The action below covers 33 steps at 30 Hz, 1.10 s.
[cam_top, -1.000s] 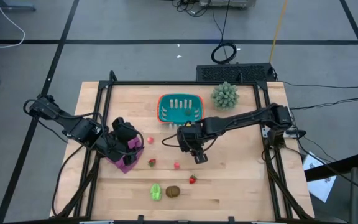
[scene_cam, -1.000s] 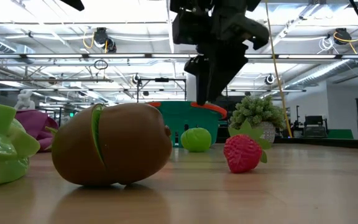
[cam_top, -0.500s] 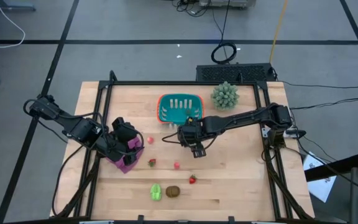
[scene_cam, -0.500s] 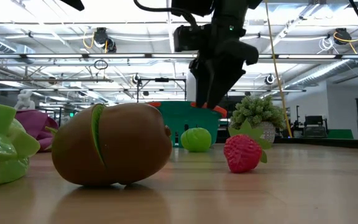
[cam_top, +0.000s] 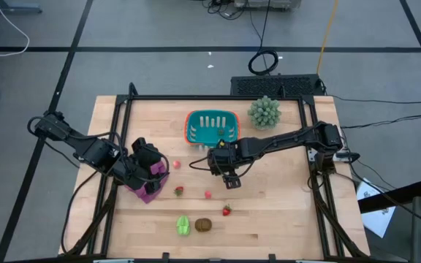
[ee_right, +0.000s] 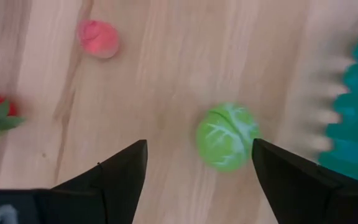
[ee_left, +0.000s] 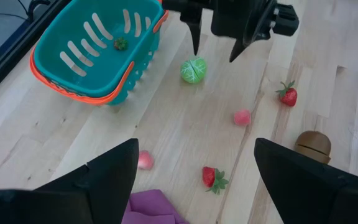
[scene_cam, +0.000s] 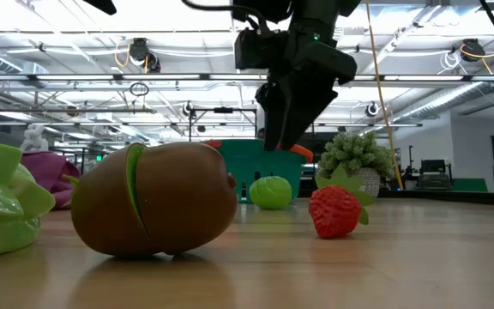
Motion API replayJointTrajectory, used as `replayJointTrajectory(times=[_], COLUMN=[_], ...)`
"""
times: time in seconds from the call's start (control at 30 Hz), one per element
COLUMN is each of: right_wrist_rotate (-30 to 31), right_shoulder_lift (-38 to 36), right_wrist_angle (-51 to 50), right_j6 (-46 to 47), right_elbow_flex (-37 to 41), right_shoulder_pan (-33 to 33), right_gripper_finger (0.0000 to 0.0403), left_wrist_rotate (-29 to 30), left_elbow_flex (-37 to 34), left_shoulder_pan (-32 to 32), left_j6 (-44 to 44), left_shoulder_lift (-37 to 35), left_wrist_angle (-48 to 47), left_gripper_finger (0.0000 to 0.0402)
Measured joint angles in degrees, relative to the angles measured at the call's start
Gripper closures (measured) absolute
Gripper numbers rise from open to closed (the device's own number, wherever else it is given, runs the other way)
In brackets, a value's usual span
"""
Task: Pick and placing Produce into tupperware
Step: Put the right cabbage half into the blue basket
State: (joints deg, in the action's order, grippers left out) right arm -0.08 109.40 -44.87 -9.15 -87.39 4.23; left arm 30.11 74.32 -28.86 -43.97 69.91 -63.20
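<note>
The teal tupperware (cam_top: 212, 128) stands at the far middle of the table, with one small green piece (ee_left: 121, 43) inside. My right gripper (ee_left: 214, 54) hangs open just near of it, fingers pointing down over a light green round piece of produce (ee_right: 227, 135) that lies on the wood. Loose produce lies nearer: a pink piece (cam_top: 207, 194), two strawberries (cam_top: 226, 211) (cam_top: 179, 191), a red piece (cam_top: 175, 165), a green one (cam_top: 184, 225) and a brown oval (cam_top: 204, 225). My left gripper (ee_left: 194, 180) waits open at the left, above a purple cloth (cam_top: 150, 190).
A spiky pale-green plant (cam_top: 264, 112) stands right of the tupperware at the far edge. A black frame (cam_top: 218, 97) runs round the table top. Bare wood lies between the right gripper and the right rail.
My right gripper has opened, its fingers spreading apart in the low view, and it has shifted a little toward the tupperware. The loose produce on the table has stayed where it was.
</note>
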Motion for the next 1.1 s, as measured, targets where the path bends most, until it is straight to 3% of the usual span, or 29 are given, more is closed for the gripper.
replayJointTrajectory(times=[1.1], right_wrist_rotate=[-1.59], right_shoulder_lift=[0.47], right_wrist_angle=[8.06], right_j6=[-2.2], right_elbow_flex=[5.13], right_shoulder_pan=[-3.63], right_gripper_finger=[0.0126], left_wrist_rotate=[-0.11], left_elbow_flex=[0.0], left_shoulder_pan=[0.02], left_j6=[-0.07], left_shoulder_lift=[-0.02], left_wrist_angle=[0.0], left_gripper_finger=[0.0078])
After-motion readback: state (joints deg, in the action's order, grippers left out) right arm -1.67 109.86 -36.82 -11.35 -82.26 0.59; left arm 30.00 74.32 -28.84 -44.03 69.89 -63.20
